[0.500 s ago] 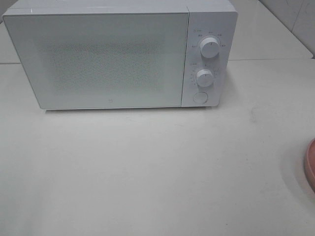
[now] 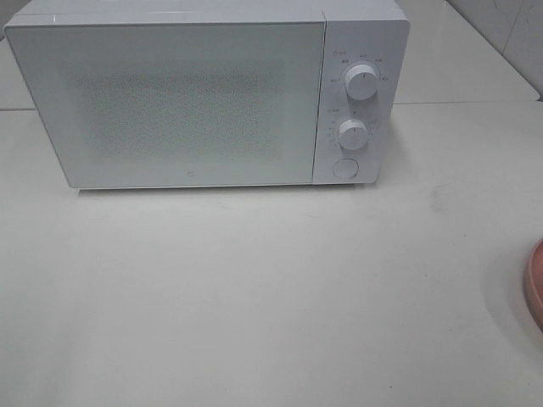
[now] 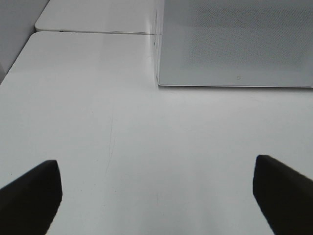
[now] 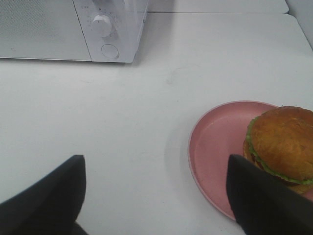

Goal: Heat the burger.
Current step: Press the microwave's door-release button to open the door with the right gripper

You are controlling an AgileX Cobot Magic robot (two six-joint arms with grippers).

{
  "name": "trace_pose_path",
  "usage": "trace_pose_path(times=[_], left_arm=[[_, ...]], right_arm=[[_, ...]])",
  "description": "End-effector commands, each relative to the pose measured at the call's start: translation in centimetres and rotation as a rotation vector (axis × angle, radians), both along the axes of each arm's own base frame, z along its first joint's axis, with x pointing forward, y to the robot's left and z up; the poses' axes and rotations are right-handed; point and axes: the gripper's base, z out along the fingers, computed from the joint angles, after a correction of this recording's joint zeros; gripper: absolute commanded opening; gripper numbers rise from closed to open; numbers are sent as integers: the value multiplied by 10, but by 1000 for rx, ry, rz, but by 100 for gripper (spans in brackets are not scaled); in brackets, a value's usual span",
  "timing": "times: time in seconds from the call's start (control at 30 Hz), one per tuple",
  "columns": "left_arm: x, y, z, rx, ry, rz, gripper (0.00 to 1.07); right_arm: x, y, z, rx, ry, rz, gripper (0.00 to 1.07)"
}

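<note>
White table (image 2: 254, 297), bare between me and the oven.

Nearest: left gripper (image 3: 155, 164) hangs low over the table, jaws spread wide, nothing between them. Right gripper (image 4: 154, 161) likewise, jaws wide apart and empty, just short of the plate (image 4: 215, 147).

Burger (image 4: 281, 142) sits on the plate's far-right part, not centred. Plate is on the table's right side, well apart from the oven. High cam catches only a sliver of the rim at its right edge and no burger, so I'm steering on the right wrist cam alone.

Further back: microwave (image 2: 204, 93), door (image 2: 170, 102) shut, two knobs (image 2: 362, 83) with a round button (image 2: 344, 167) below them.

Risks as I see them:
- Door has to open first. If the button is the release, a hard push could shove the whole oven back.
- I can't tell which way the door swings. An arm parked in front could get hit.
- Lifting the plate by its rim: any tilt and the off-centre burger slides off.
- Gripping the burger itself: the bun looks soft and glossy, so it could squash or slip.

Writing: tiny marks ring both knobs, too small to read. Small mark (image 3: 238, 77) low on the door, unreadable. No brand legible.
</note>
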Motion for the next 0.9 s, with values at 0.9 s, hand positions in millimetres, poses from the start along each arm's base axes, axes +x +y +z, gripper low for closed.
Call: trace_pose_path(times=[0.9], left_arm=[[-3, 0, 0, 6, -28, 4, 98]], right_arm=[[84, 3, 24, -6, 69, -19, 75]])
